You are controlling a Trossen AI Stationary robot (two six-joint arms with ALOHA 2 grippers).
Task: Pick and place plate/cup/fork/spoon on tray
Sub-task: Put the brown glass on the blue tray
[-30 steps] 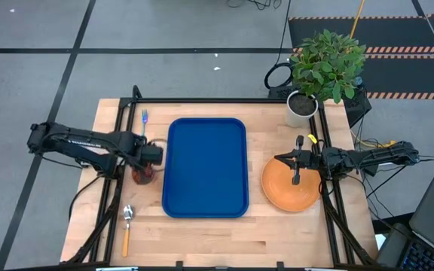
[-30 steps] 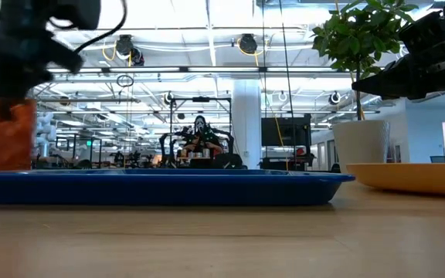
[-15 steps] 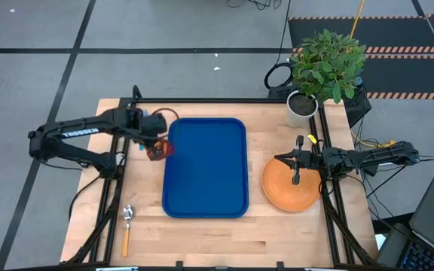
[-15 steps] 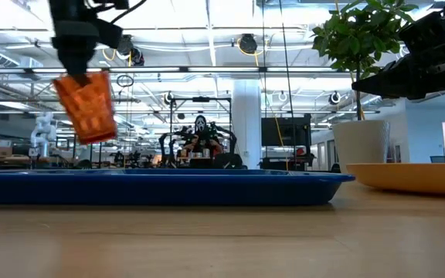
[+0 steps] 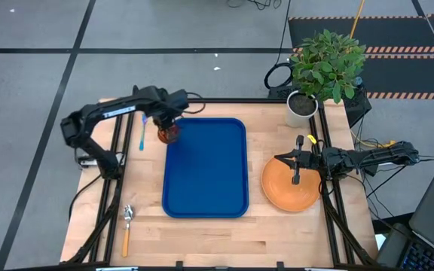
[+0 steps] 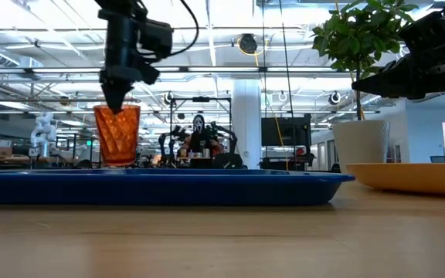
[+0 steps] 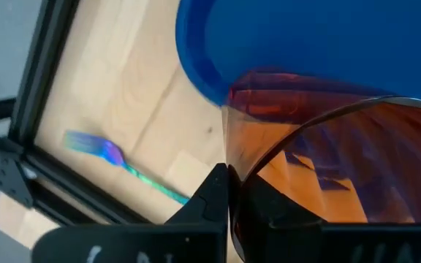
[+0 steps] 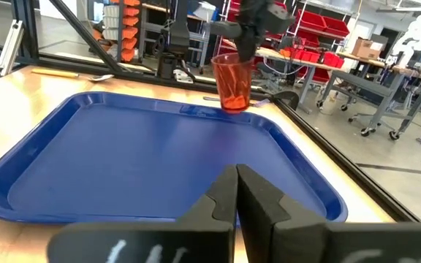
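On the table's left side, the spoon (image 5: 126, 226) lies near the front edge, silver bowl pointing away from the front and orange handle toward it, well apart from the tray (image 5: 205, 188). Farther back, the light-blue fork (image 5: 143, 129) lies on the wood beside the left rail, just left of the tray's far-left corner. Over that corner the left gripper (image 5: 165, 126) is clenched on the rim of the cup (image 5: 169, 135) — the translucent orange-red tumbler hangs upright from the fingers. From table height the cup (image 6: 117, 135) shows its base level with the tray's raised rim (image 6: 161, 185); whether it touches the tray floor cannot be told. The tray itself, blue and rectangular, sits in the middle of the table with its long side running front to back. Right of it, the orange plate (image 5: 291, 185) rests on the wood, near the tray but not touching. Above the plate's far part hovers the right gripper (image 5: 295, 179), fingers closed together and holding nothing — the arm reaches in from the table's right edge. Behind it stands a potted plant (image 5: 319, 71) at the far-right corner.
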